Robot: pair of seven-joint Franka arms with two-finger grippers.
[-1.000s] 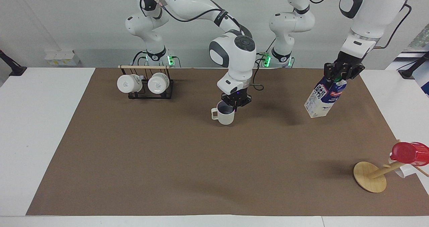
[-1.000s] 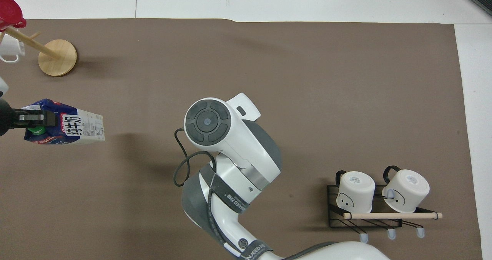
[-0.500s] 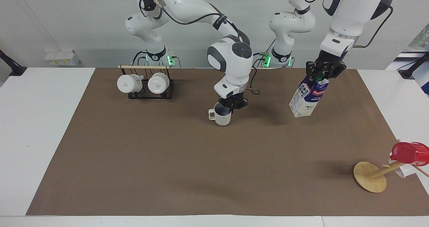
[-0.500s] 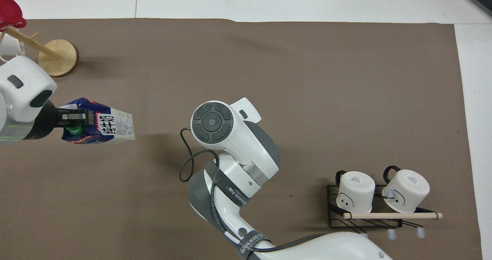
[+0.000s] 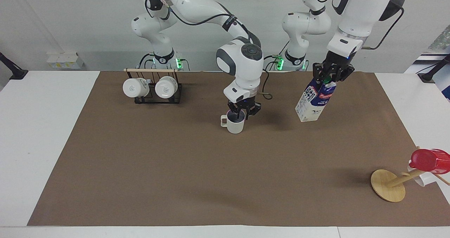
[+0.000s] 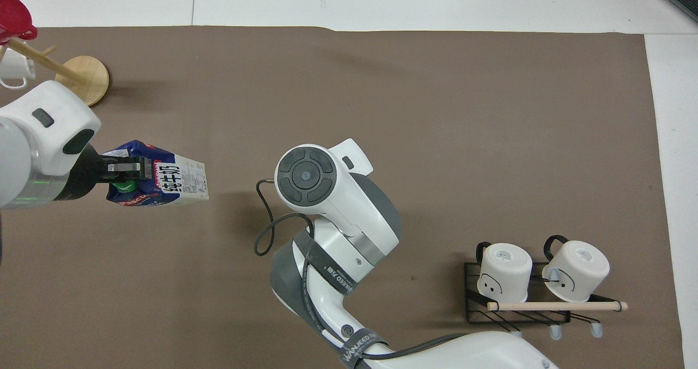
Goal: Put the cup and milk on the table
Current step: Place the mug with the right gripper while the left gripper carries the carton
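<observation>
The off-white cup [image 5: 235, 124] stands upright on the brown paper of the table [image 5: 175, 167] near the middle, its handle toward the right arm's end. My right gripper [image 5: 242, 112] is directly over it, open, with its fingers straddling the rim. In the overhead view the right arm's wrist [image 6: 313, 178] hides the cup. My left gripper [image 5: 330, 77] is shut on the gable top of the blue-and-white milk [image 5: 314, 102] and holds it tilted well above the paper, beside the cup toward the left arm's end. The milk [image 6: 169, 179] and left gripper [image 6: 128, 168] also show from above.
A black wire rack [image 5: 153, 95] with two white mugs lying on it stands near the robots at the right arm's end, rack [image 6: 518, 309]. A wooden peg stand [image 5: 388, 185] carrying a red cup [image 5: 429, 159] sits far from the robots at the left arm's end.
The left arm carried the milk toward the table's middle. The right gripper brought the cup down onto the paper and its fingers parted.
</observation>
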